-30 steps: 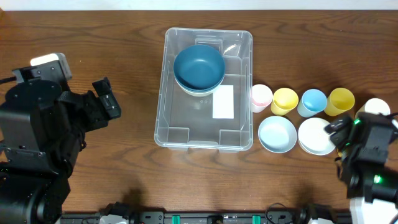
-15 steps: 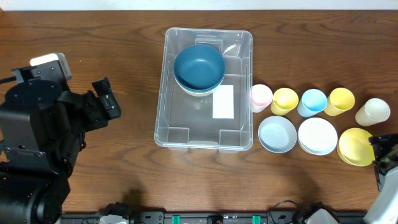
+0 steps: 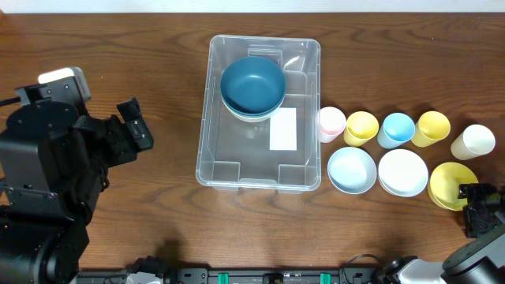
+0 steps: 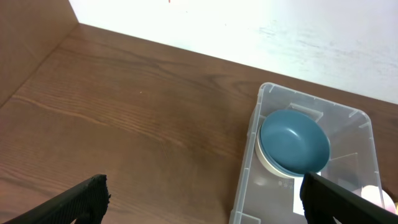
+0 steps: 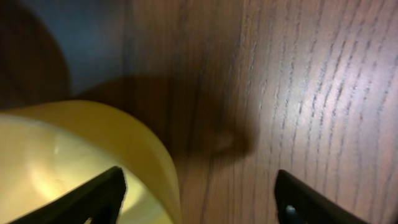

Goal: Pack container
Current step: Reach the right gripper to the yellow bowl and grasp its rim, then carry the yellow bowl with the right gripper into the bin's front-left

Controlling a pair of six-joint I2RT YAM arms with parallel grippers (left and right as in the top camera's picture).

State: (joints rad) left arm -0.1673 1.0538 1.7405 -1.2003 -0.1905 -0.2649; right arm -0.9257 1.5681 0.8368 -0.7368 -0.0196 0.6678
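By the tabletop's near right corner, the right gripper (image 5: 198, 196) has moved back to the yellow bowl (image 3: 451, 185), wide open, empty, probably grabbing it next.

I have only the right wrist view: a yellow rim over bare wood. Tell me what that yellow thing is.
Observer: It is the yellow bowl, the rightmost in the near row, just right of the white bowl.
Operator: Give me the container's position.
Observer: The container sits mid-table, to the left of that row, with a blue bowl at its far end.
Operator: Report the left arm.
Observer: The left fingers stand wide open over bare wood to the left of the container, holding nothing.
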